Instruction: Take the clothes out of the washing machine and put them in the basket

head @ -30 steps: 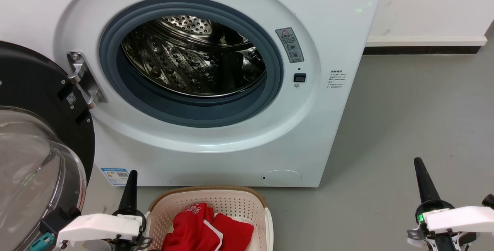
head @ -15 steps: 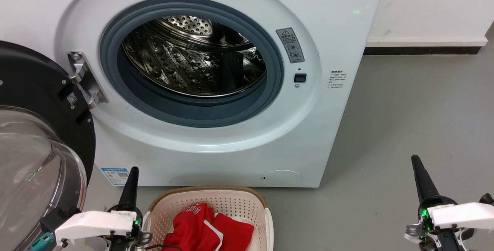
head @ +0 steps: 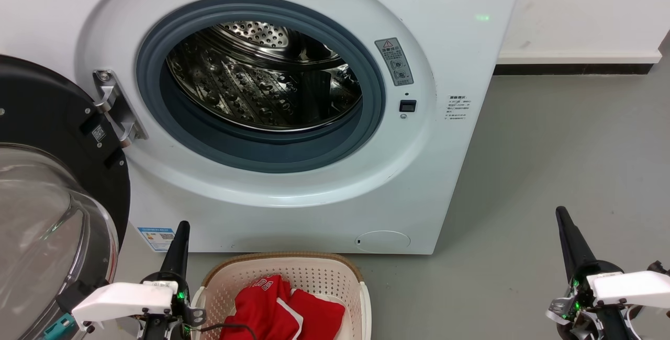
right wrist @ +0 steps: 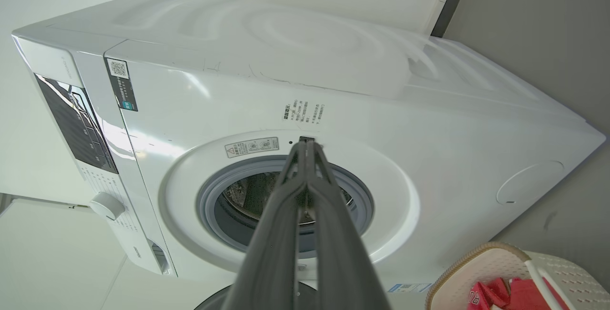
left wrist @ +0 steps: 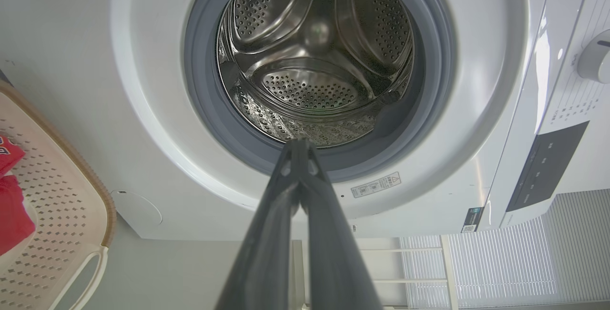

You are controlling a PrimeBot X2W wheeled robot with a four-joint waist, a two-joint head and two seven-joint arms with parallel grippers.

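Your left tool (head: 181,228) and right tool (head: 562,215) are clenched empty, drifting only slightly over the last second. Clothes (head: 282,311) lie in the basket (head: 314,257); the machine (head: 314,199) looks empty, so I judge unloading complete.

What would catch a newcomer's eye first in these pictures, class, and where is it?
The washing machine, its porthole wide open on a shiny, bare steel drum, dominates the centre. Below it, bright red clothes lie in the cream basket on the floor.
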